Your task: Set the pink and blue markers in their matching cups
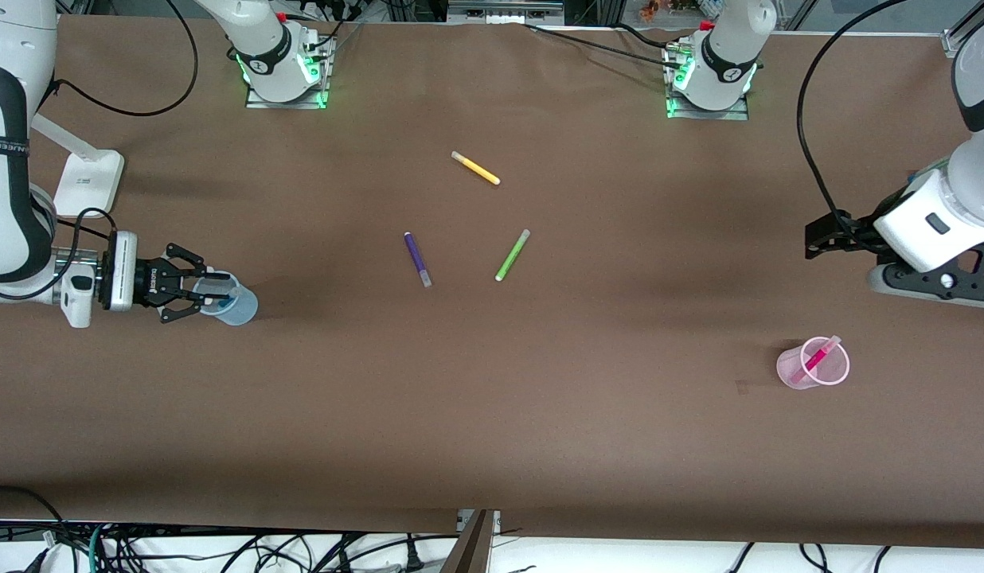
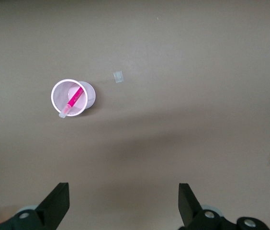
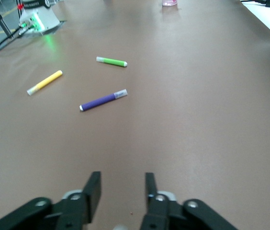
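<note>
The pale pink cup (image 1: pixel 813 364) stands toward the left arm's end of the table with the pink marker (image 1: pixel 818 356) leaning inside it; both also show in the left wrist view, the cup (image 2: pixel 58 92) and the marker (image 2: pixel 73 100). My left gripper (image 1: pixel 814 239) is open and empty, up in the air and apart from the pink cup. The pale blue cup (image 1: pixel 239 306) stands at the right arm's end. My right gripper (image 1: pixel 216 288) slants down above the cup, fingers apart with nothing between them. A thin blue streak (image 1: pixel 220 300) inside that cup looks like the blue marker.
A yellow pen (image 1: pixel 475 168), a dark purple pen (image 1: pixel 417 259) and a lime green pen (image 1: pixel 512 255) lie mid-table. A small clear scrap (image 2: pixel 118 76) lies near the pink cup. A white stand (image 1: pixel 86 179) sits by the right arm.
</note>
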You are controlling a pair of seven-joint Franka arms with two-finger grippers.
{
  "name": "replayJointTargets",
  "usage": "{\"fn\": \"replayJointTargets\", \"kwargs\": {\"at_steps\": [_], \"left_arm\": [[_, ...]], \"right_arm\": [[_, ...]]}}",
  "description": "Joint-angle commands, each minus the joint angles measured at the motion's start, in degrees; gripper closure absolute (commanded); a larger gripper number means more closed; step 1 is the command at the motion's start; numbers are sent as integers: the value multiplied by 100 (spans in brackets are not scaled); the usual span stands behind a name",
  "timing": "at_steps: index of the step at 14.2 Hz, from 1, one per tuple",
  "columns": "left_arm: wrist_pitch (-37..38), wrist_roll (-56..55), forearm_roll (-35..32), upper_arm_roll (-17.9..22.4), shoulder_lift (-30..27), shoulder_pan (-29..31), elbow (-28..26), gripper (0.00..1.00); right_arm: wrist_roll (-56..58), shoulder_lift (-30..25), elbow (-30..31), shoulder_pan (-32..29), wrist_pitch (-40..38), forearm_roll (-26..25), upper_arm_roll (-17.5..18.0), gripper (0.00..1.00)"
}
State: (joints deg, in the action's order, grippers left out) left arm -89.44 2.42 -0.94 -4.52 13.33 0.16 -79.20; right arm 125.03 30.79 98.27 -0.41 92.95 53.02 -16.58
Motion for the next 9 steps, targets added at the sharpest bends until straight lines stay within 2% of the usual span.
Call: {"fn": "replayJointTargets", "kwargs": {"at_steps": [1,3,6,9], "left_arm": [[-346,30,226,-23,-629,204,-781,0],[-329,39,287,-23,-743,292,-807,0],[-364,188,314,82,-876,125,-1009,0],[-364,197,314,530,-902,-261,-1009,0]], "right_arm": [[-653,24,-264,-152,-303,112,32,0],[-1267,15,-536,-153,-487,16,32,0],[-2611,15,-1045,-153,-654,-230,15,0],[-4218,-38,-1467,-126,-760,-476,15,0]]}}
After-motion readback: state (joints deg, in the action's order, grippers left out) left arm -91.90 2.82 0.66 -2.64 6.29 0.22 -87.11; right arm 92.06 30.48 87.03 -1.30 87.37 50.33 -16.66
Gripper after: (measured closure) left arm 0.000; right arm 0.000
